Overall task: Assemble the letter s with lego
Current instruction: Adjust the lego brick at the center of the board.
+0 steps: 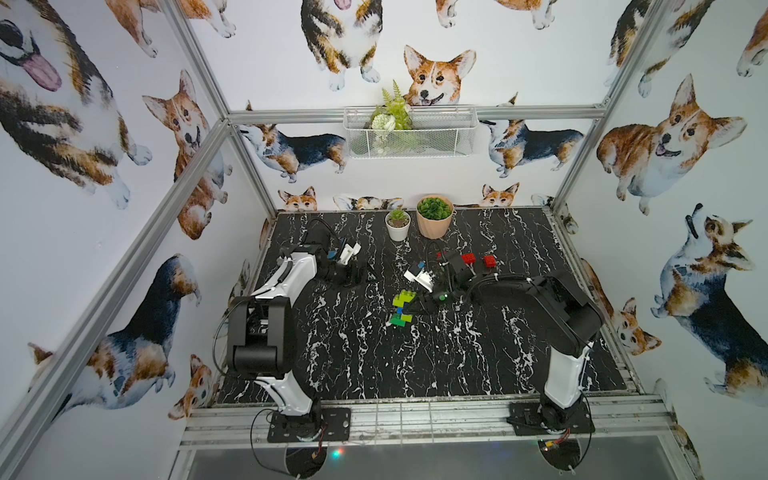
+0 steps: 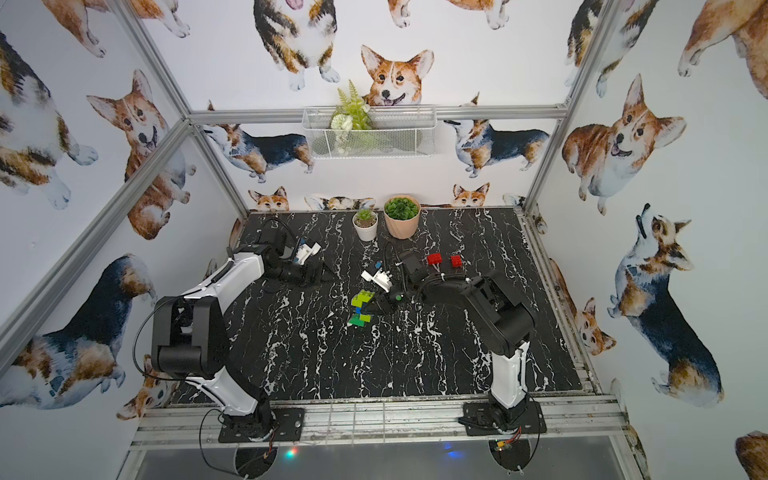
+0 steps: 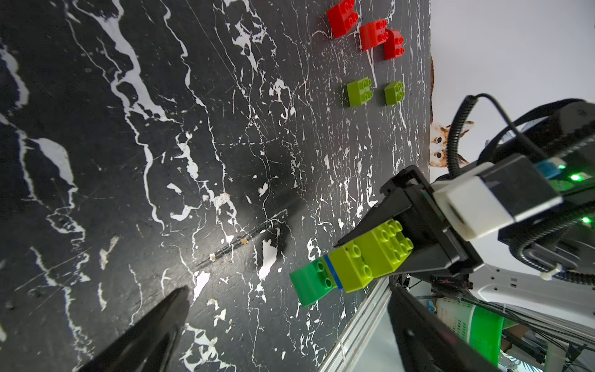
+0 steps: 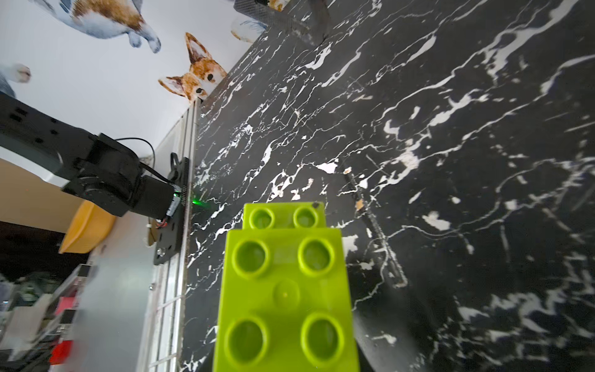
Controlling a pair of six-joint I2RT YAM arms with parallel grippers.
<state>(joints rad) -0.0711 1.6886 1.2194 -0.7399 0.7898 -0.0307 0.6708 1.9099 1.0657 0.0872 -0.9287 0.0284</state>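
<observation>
Black marbled counter (image 1: 457, 353) seen from above. Clamped between the closed jaws of the right end effector (image 1: 413, 304): a lime green lego brick (image 3: 386, 244), studs facing up. Joined to it, out past the fingertips, a second lime green brick (image 3: 351, 267), a thin blue brick (image 3: 331, 273) and a dark green brick (image 3: 312, 283). Unclear whether this row touches the counter. Well apart from it, the left end effector (image 1: 355, 276), jaws spread wide, holding nothing. Behind the right end effector, loose on the counter: three red bricks (image 3: 373, 32) and, nearer to it, two loose lime green bricks (image 3: 359, 91).
</observation>
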